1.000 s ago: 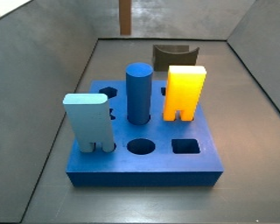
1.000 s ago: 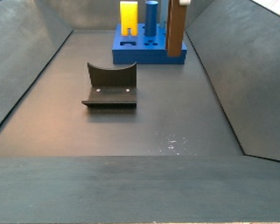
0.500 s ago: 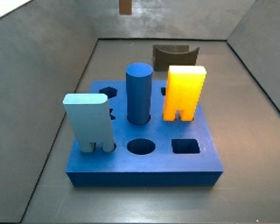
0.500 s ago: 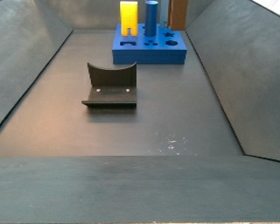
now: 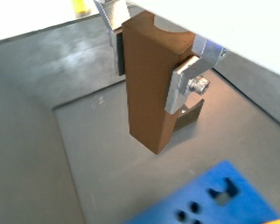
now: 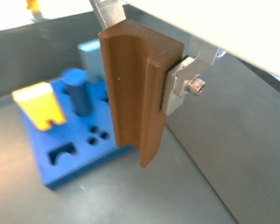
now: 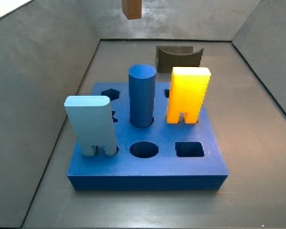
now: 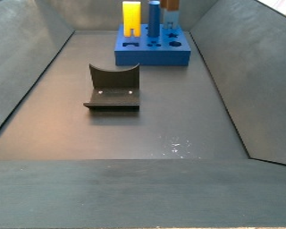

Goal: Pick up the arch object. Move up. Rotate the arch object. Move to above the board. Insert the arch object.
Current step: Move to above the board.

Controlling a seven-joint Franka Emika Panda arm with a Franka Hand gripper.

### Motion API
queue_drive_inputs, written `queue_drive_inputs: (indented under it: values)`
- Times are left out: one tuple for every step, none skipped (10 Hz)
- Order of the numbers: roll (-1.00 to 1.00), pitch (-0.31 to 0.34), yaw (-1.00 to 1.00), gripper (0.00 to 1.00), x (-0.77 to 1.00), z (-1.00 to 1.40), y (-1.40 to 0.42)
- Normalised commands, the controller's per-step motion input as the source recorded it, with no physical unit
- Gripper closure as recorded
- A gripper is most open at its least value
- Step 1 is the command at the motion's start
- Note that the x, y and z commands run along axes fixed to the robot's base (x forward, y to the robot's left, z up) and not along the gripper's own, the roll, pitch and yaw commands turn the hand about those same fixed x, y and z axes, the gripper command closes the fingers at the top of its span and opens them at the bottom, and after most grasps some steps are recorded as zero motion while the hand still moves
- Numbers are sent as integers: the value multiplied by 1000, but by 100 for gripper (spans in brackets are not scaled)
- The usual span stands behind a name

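The arch object (image 5: 152,83) (image 6: 133,87) is a tall orange-brown slab hanging upright in the air. My gripper (image 5: 150,63) (image 6: 143,59) is shut on its upper part, one silver finger (image 5: 182,83) flat on each narrow side. In both side views only the slab's lower end (image 7: 132,8) (image 8: 171,4) shows at the top edge, high above the floor, and the gripper itself is out of frame. The board (image 7: 152,165) (image 8: 152,55) (image 6: 70,166) is a thick blue slab with round and square holes, lying on the floor to one side of the slab and well below it.
In the board stand a yellow notched block (image 7: 189,93) (image 6: 38,103), a dark blue cylinder (image 7: 142,94) and a light blue block (image 7: 89,125). The fixture (image 8: 113,87) (image 7: 177,58), a dark bracket with a scooped top, stands on the floor beyond the board. Grey sloping walls enclose the floor.
The arch object has risen with the gripper. A second ago more of it showed in one side view; now only its lower end remains at the top edge.
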Motion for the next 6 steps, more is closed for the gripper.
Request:
queue_drive_inputs:
  values:
    - [-16,34,1000,100,235,187,-1000]
    - [-19,40,1000,100,258,192,-1000]
    - [-14,45,1000,100,266,194,-1000]
    - [-5,54,1000,100,292,203,-1000]
    - [-2,61,1000,100,273,161,-792]
    - [8,72,1000,100,198,90,-451]
